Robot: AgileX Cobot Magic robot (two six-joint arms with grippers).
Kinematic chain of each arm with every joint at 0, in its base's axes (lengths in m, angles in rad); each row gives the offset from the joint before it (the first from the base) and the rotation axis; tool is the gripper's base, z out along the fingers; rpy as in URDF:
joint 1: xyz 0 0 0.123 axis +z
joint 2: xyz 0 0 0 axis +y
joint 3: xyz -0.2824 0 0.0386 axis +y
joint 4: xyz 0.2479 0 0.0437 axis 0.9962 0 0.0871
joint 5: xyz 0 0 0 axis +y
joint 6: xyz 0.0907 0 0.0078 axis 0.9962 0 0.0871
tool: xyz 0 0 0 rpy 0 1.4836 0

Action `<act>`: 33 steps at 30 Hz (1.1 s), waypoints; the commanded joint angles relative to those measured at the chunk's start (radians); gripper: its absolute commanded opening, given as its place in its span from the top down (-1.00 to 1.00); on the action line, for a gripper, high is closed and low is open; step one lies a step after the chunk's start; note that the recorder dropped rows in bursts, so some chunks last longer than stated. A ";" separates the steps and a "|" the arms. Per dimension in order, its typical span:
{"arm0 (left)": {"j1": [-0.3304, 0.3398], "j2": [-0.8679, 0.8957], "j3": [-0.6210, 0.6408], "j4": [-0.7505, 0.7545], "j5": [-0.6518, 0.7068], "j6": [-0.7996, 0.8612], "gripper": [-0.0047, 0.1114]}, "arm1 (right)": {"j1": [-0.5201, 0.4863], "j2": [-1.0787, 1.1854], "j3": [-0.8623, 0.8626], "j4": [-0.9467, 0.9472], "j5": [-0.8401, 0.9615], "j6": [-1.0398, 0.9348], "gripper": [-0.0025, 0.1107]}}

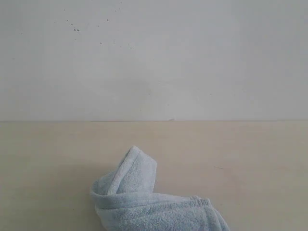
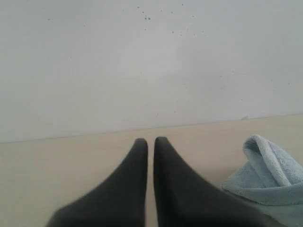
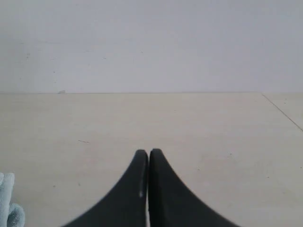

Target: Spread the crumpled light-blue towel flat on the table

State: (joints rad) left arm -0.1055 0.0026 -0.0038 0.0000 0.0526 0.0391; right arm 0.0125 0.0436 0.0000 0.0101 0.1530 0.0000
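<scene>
The light-blue towel (image 1: 144,202) lies crumpled in a heap on the beige table (image 1: 250,159), at the bottom middle of the exterior view, one fold standing up. No arm shows in the exterior view. In the left wrist view my left gripper (image 2: 150,140) is shut with nothing in it, its black fingers (image 2: 128,189) held over bare table, and the towel (image 2: 270,182) sits apart to one side. My right gripper (image 3: 148,152) is shut and empty too, above bare table. Only a small tuft of the towel (image 3: 8,205) shows at the edge of the right wrist view.
An off-white wall (image 1: 154,57) with a few dark specks rises behind the table's far edge. A table edge line (image 3: 283,112) runs at one side of the right wrist view.
</scene>
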 commanded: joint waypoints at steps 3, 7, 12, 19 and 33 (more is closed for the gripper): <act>-0.009 -0.003 0.004 0.000 0.000 -0.005 0.84 | 0.000 -0.001 0.000 0.002 0.001 -0.066 0.96; -0.009 -0.003 0.004 0.000 0.000 -0.005 0.84 | 0.000 -0.001 0.000 0.002 0.001 -0.078 0.96; -0.009 -0.003 0.004 0.000 0.000 0.000 0.84 | 0.000 -0.001 0.000 0.002 -0.042 -0.119 0.96; -0.009 -0.003 0.004 0.000 0.000 0.000 0.84 | 0.000 -0.001 0.000 0.015 -0.195 0.091 0.96; -0.009 -0.003 -0.001 -0.176 -0.162 -0.732 0.84 | 0.000 -0.001 0.000 0.020 -0.301 0.615 0.96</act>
State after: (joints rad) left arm -0.1055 0.0026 -0.0038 -0.1588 -0.0913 -0.4859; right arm 0.0125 0.0436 0.0000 0.0333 -0.1404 0.5443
